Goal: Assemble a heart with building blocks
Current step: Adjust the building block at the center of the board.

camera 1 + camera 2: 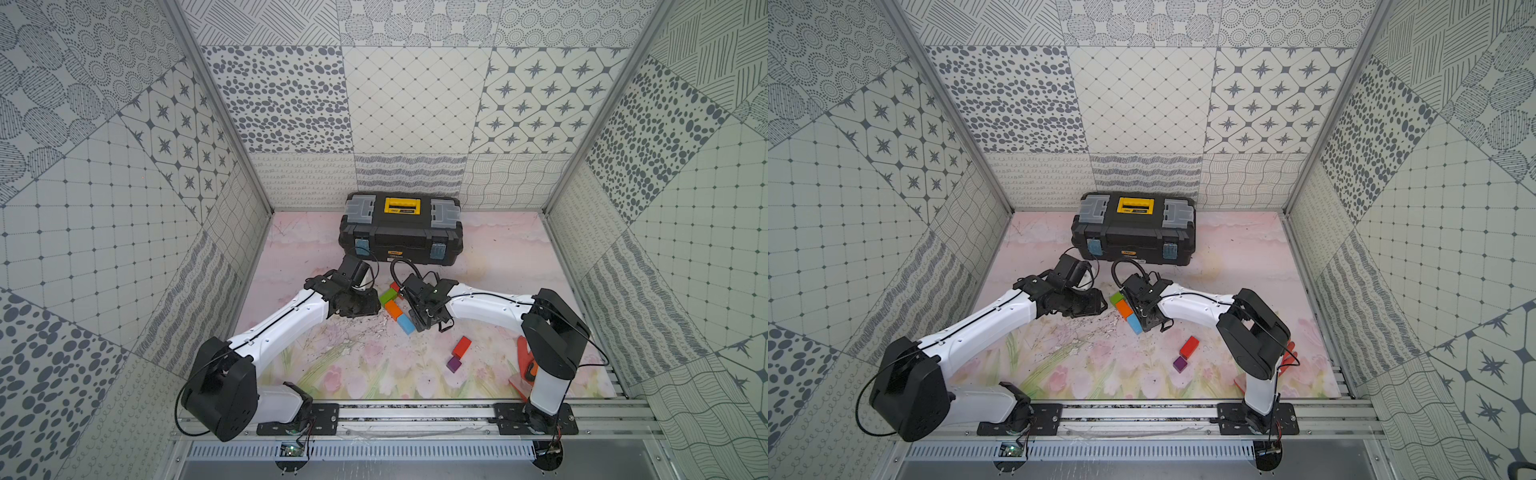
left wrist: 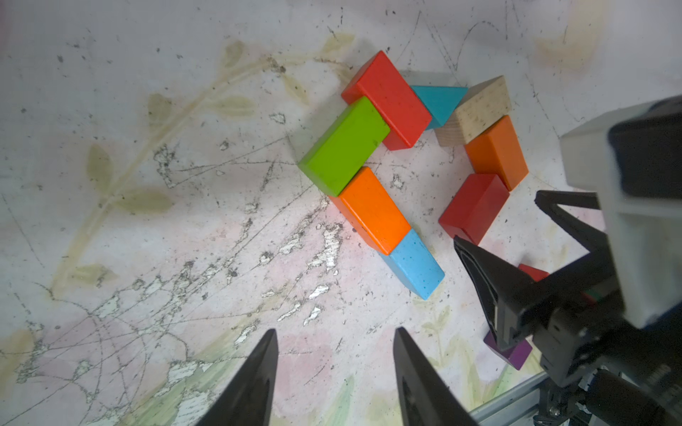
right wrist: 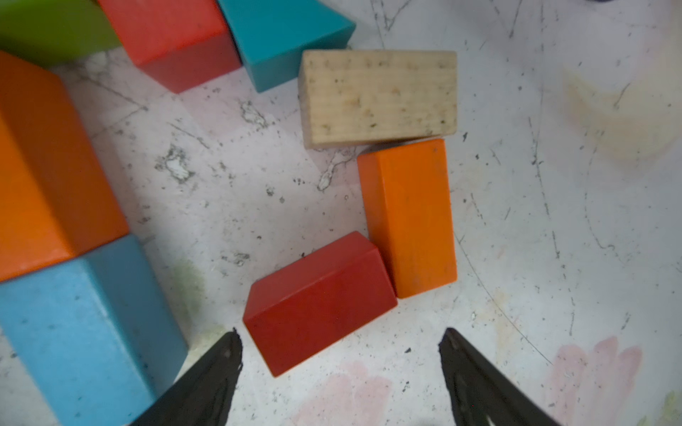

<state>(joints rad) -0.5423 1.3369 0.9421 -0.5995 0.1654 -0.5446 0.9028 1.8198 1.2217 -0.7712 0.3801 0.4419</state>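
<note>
Half-built heart outline (image 1: 392,309) sits mid-mat, in front of the big black plastic toolbox (image 1: 401,232). One side, end to end & touching: bright red wooden brick (image 2: 387,99), green wooden brick (image 2: 345,145), orange wooden brick (image 2: 372,208), light blue wooden brick (image 2: 415,263). Teal wooden triangle (image 2: 439,101) sits at the notch btwn the bright red wooden brick and a plain-wood brick (image 2: 476,110). Then come the second orange brick (image 2: 498,151) and dark red brick (image 2: 474,206), corners touching. Pointed end not closed. Spare red brick (image 1: 462,347) & small purple cube (image 1: 454,364) lie just beside each other, apart from the outline, nearer the R arm's base. L gripper (image 2: 336,332): jaws apart, empty, over the bare floral mat (image 2: 147,258) near the light blue wooden brick. R gripper (image 3: 341,333): jaws wide, dark red brick's end btwn them, not clamped.
</note>
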